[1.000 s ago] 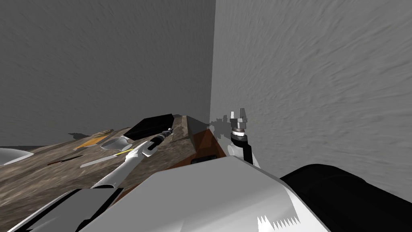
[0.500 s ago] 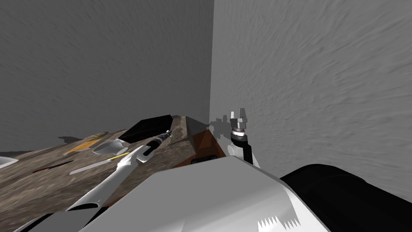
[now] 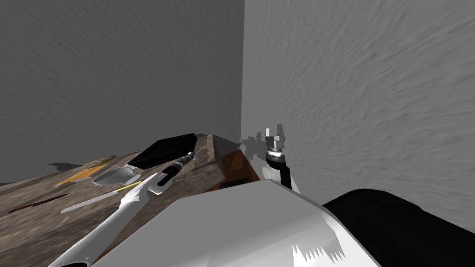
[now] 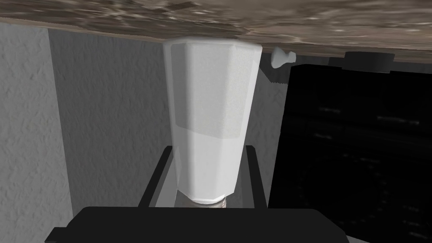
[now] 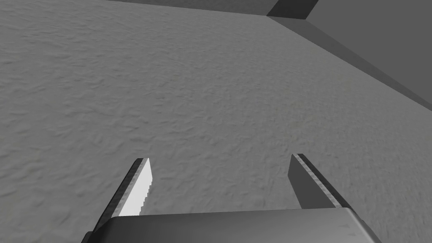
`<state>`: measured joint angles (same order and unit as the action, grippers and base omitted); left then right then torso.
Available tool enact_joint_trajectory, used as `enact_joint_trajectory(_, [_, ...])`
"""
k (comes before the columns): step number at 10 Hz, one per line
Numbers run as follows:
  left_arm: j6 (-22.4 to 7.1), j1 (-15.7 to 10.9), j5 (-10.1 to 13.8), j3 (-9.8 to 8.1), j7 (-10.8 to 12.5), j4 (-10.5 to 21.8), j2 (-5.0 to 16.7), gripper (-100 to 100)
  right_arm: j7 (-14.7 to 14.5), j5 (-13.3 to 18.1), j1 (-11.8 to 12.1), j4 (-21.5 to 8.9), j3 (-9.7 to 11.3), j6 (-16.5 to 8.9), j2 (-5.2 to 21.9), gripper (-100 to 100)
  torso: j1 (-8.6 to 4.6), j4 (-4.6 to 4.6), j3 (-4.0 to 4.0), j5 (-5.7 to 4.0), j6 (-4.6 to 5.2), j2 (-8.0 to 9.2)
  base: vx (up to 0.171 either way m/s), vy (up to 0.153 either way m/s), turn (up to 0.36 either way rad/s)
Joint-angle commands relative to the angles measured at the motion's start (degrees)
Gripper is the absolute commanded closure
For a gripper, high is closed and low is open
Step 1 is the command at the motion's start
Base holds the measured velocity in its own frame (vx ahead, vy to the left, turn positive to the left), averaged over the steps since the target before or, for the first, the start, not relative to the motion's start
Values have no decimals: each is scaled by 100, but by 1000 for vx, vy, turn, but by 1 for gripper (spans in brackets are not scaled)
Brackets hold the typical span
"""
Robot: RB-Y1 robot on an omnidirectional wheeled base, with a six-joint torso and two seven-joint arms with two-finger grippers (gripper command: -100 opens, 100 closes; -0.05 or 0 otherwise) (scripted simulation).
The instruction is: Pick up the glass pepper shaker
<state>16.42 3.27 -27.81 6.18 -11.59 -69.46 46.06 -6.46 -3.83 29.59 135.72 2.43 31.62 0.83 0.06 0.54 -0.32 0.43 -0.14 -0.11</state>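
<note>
The pepper shaker (image 4: 211,97) is a pale, faceted, tapering body, and its wide end meets the mottled brown table top (image 4: 105,17). My left gripper (image 4: 209,147) is shut on it, with a dark finger (image 4: 157,177) pressed against each side of its narrow end. In the head view the left gripper (image 3: 189,155) reaches over the table (image 3: 37,222) beside a black box (image 3: 164,148). My right gripper (image 3: 275,131) is raised near the wall at the table's end, open with nothing between its fingers (image 5: 137,185).
The black box (image 4: 358,147) stands close beside the shaker, with a small white knob (image 4: 280,57) near it. A pale scoop-like dish (image 3: 113,175), a yellow stick (image 3: 127,187), a flat grey blade (image 3: 88,201) and an orange item (image 3: 79,174) lie on the table. Grey walls meet behind it.
The whole head view has shifted, so the table's things slide left and down in the picture: my own move. The left gripper stays at the shaker. The right arm is unchanged.
</note>
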Motion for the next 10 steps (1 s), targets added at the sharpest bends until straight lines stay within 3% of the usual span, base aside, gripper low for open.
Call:
enact_joint_trajectory(1, [-41, 286, 0, -42, 34, -286, 43, 100, 0, 0, 0, 0, 0, 0, 0, 0, 0, 0, 0, 0, 0, 0, 24, 3, -1])
enact_joint_trajectory(2, [-121, 454, -66, -287, 90, -452, 104, 100, 0, 0, 0, 0, 0, 0, 0, 0, -1, 1, 3, 3, -1, 7, 42, 3, -72])
enact_joint_trajectory(4, [-121, 786, -66, -287, 90, -758, 104, 100, 0, 0, 0, 0, 0, 0, 0, 0, -2, -1, 1, 0, 2, 2, 38, 0, -17])
enact_joint_trajectory(5, [-202, 997, -131, -532, 146, -973, 165, 100, 0, 0, 0, 0, 0, 0, 0, 0, -5, 0, 3, 2, 2, 7, 40, -6, -62])
enact_joint_trajectory(7, [-202, 1267, -131, -532, 146, -1226, 165, 100, 0, 0, 0, 0, 0, 0, 0, 0, -6, -2, 2, -2, 3, 3, 36, -2, -21])
enact_joint_trajectory(8, [-282, 1465, -196, -776, 202, -1408, 226, 100, 0, 0, 0, 0, 0, 0, 0, 0, -7, -2, 4, -1, 5, 7, 45, -9, -77])
enact_joint_trajectory(10, [-282, 1748, -196, -776, 202, -1693, 226, 100, 0, 0, 0, 0, 0, 0, 0, 0, -9, -2, 2, -4, 5, 2, 37, 1, -17])
